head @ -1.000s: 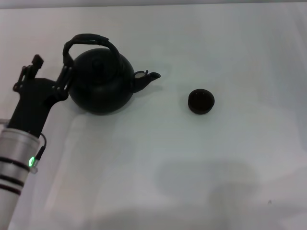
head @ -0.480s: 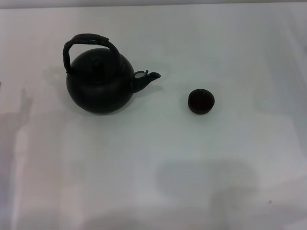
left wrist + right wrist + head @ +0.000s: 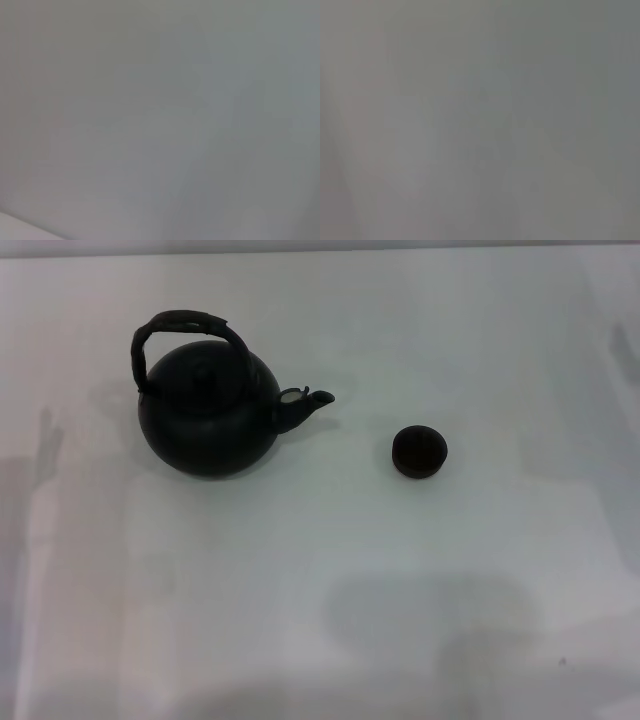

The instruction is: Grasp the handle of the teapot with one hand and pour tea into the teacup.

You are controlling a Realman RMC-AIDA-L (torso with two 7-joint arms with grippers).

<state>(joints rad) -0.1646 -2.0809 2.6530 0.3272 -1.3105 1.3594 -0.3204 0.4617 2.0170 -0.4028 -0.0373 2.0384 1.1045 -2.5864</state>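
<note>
A plain white table [image 3: 320, 620] fills the whole view from the head camera, with soft grey shadows lying on it. On the left side stands the black teapot [image 3: 208, 415], upright, lid on. Its arched handle [image 3: 185, 328] rises over the body, and its spout [image 3: 305, 402] points to the right. Further right, well apart from the spout, sits the small dark teacup [image 3: 419, 452], also upright. I cannot see if there is tea inside it.

No arm is in the head view, and both wrist views show only a grey blank surface. So for the left gripper and the right gripper I cannot tell if the fingers are spread or pressed together.

This scene would fit a pot waiting to be lifted, and equally a pot set back down after pouring. If a pour is to come, I think the grip should take the top of the handle arch, so the pot hangs level. Then the spout must travel over the cup before any tilting, and the tilt should be slow, because the cup is small.
</note>
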